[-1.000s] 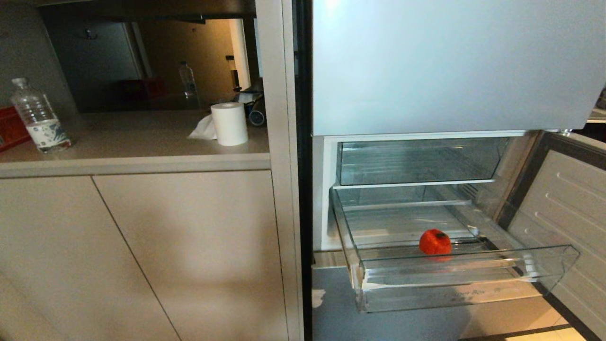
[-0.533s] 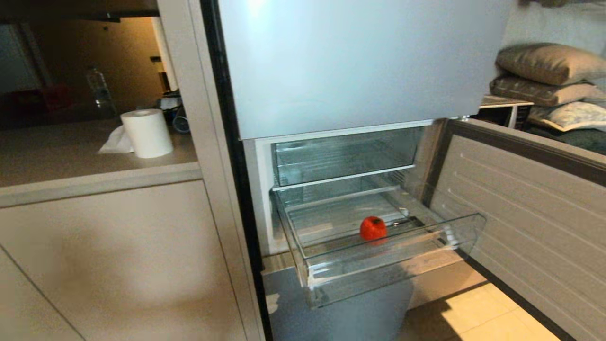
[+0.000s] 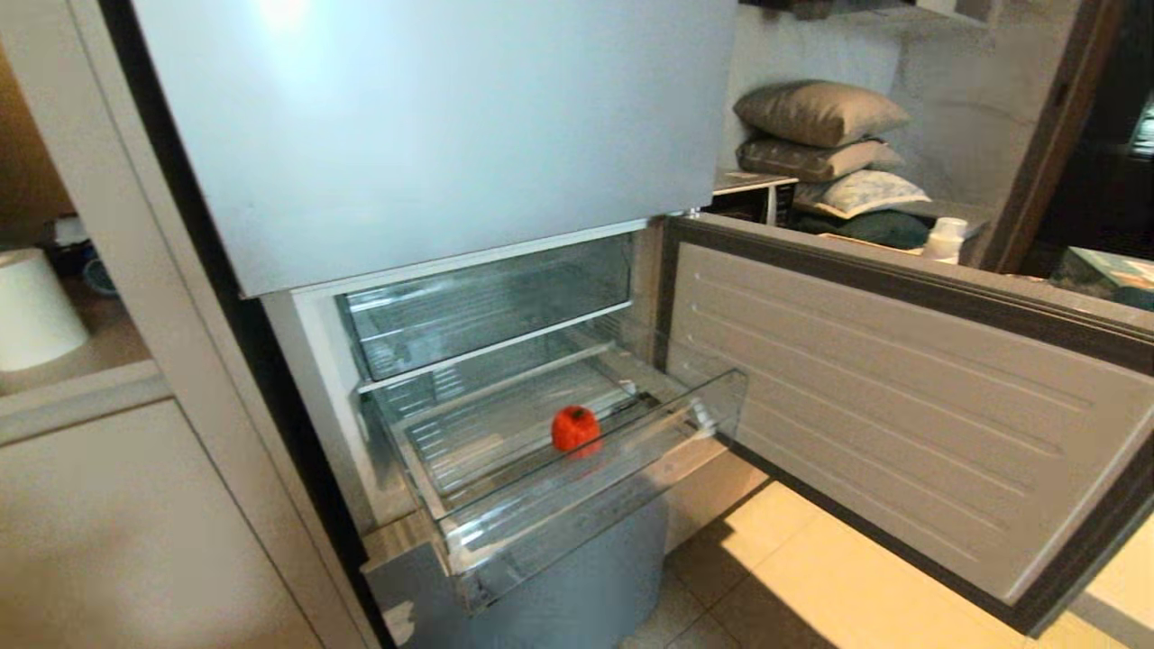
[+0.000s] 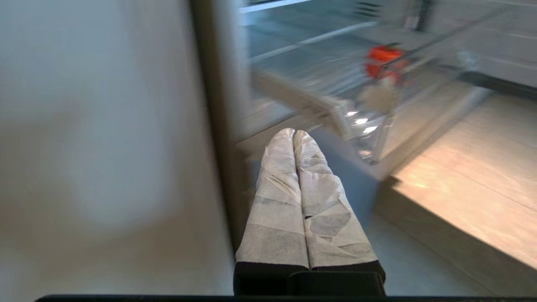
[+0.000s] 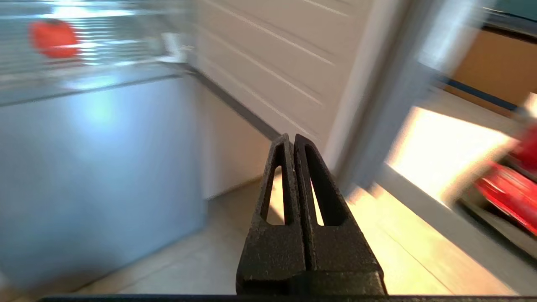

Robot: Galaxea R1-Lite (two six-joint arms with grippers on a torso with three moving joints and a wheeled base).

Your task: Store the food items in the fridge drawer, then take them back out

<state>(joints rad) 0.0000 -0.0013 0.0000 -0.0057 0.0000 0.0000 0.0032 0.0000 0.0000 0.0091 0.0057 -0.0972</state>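
Left pincer (image 4: 293, 133): clenched, taped fingers pressed together, empty; held low and level, pointing toward the fridge's lower front, apart from the drawer.
Right pincer (image 5: 291, 138): clenched, black fingers touching, empty; held low over the tiled floor (image 5: 377, 243), aimed near the open door (image 3: 902, 397).
Arms: neither shows in the head view.
Drawer (image 3: 595, 478): pulled out of the fridge, clear, beneath a second clear drawer (image 3: 487, 306).
Red tomato (image 3: 575, 428): alone inside the drawer, resting on its ribbed floor near the front wall.
Pillows (image 3: 816, 135): stacked behind the door.
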